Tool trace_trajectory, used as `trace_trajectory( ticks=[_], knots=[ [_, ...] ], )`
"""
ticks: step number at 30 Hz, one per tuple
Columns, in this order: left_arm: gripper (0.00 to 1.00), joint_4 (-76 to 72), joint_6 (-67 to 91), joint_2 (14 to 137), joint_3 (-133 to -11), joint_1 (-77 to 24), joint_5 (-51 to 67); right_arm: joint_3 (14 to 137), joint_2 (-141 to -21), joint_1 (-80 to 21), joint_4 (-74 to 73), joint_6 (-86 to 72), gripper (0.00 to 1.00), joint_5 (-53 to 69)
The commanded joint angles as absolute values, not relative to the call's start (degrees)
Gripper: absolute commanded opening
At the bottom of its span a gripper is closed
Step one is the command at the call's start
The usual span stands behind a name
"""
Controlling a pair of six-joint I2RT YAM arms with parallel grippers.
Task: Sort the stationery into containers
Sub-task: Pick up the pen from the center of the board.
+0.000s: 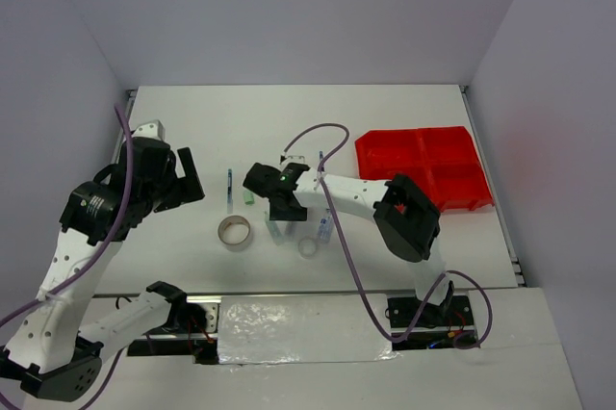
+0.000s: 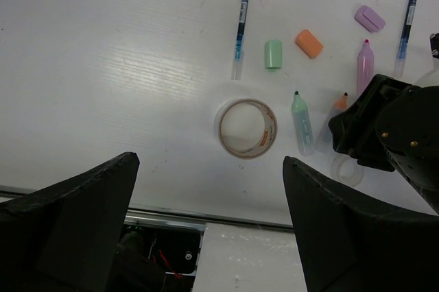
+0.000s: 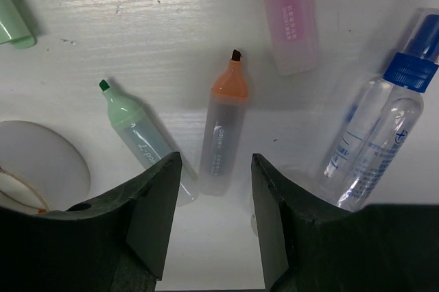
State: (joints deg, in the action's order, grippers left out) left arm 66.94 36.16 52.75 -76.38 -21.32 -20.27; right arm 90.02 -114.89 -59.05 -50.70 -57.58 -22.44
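The stationery lies in a loose group on the white table. An orange marker point(image 3: 223, 134) lies between a green marker point(image 3: 140, 134) and a clear blue-capped bottle point(image 3: 377, 141), with a pink marker point(image 3: 288, 11) beyond them. My right gripper point(image 3: 216, 168) is open just above the orange marker's rear end, one jaw on each side; it also shows in the top view point(image 1: 279, 204). My left gripper point(image 2: 209, 162) is open and empty, held high at the left point(image 1: 185, 181). The beige tape roll point(image 2: 247, 127), two pens point(image 2: 241, 28) point(image 2: 407, 21), pastel marker caps and clear tape ring point(image 2: 346, 171) lie around. The red tray point(image 1: 423, 165) is at the far right.
The right arm's black elbow joint point(image 1: 406, 217) hangs just in front of the tray. A purple cable point(image 1: 322, 131) loops over the table's middle. The table's near edge with a metal rail point(image 2: 164, 211) runs below the tape roll. Grey walls close in the table.
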Motion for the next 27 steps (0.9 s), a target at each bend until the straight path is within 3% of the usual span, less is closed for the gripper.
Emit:
trace_trajectory(
  ticks=[1, 20, 25, 27],
  knots=[
    [0.99, 64.7, 35.2, 52.6, -76.3, -22.0, -18.8, 88.8, -115.3, -58.7, -47.9, -57.9, 0.53, -22.3],
    [0.99, 64.5, 34.1, 54.3, -77.3, -24.4, -19.4, 82.3, -117.7, -57.7, -41.4, -57.4, 0.52, -17.9],
    [0.99, 64.4, 34.4, 54.7, -77.9, -24.5, -19.5, 80.2, -117.2, -57.7, -40.1, -57.6, 0.43, -17.8],
    [0.99, 64.4, 34.5, 54.8, -78.1, -24.5, -19.6, 79.1, -116.3, -57.9, -38.9, -57.3, 0.34, -17.9]
  ],
)
